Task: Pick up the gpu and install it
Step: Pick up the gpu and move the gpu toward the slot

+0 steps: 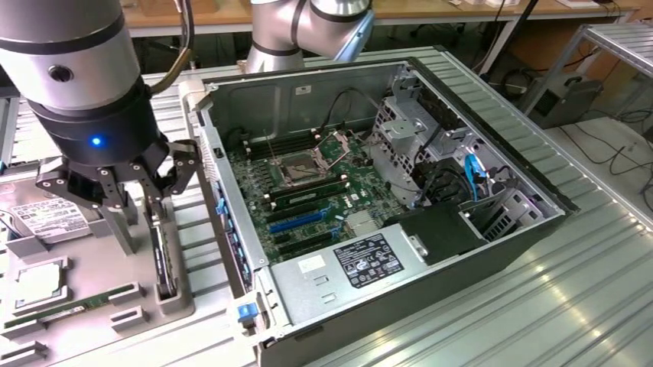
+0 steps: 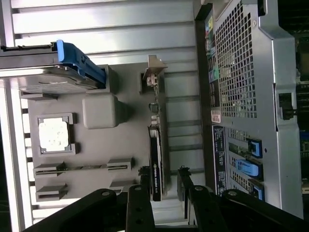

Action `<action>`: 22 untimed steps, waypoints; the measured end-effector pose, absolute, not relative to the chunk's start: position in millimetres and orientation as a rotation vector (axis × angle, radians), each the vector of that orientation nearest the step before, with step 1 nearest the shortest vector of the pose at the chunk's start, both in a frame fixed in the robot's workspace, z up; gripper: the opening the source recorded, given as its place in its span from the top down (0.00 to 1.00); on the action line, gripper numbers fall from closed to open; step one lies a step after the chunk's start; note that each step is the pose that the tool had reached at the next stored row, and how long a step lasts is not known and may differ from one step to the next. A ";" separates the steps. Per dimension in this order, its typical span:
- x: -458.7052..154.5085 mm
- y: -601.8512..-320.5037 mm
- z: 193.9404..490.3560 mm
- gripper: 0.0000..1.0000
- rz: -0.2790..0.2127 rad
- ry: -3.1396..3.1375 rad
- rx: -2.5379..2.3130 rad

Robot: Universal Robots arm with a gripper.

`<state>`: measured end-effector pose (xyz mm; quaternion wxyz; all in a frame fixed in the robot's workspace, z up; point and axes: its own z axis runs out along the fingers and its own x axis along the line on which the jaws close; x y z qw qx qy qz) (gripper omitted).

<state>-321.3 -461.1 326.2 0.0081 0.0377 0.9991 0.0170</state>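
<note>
While the hand [image 1: 138, 200] hangs partly open above it, the gpu [image 1: 161, 256] stands on edge in the grey holder tray [image 1: 143, 310].
From the wrist view, the fingers [image 2: 144, 186] sit either side of the card's end, seemingly not touching it; the open computer case [image 1: 531, 229] lies just beside the tray on the desk [image 1: 571, 306].
</note>
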 end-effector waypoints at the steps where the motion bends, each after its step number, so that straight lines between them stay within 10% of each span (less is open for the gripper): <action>1: -321.8 -461.1 323.2 0.64 0.053 3.123 0.118; 22: -324.7 -451.1 275.9 0.64 0.053 3.124 0.096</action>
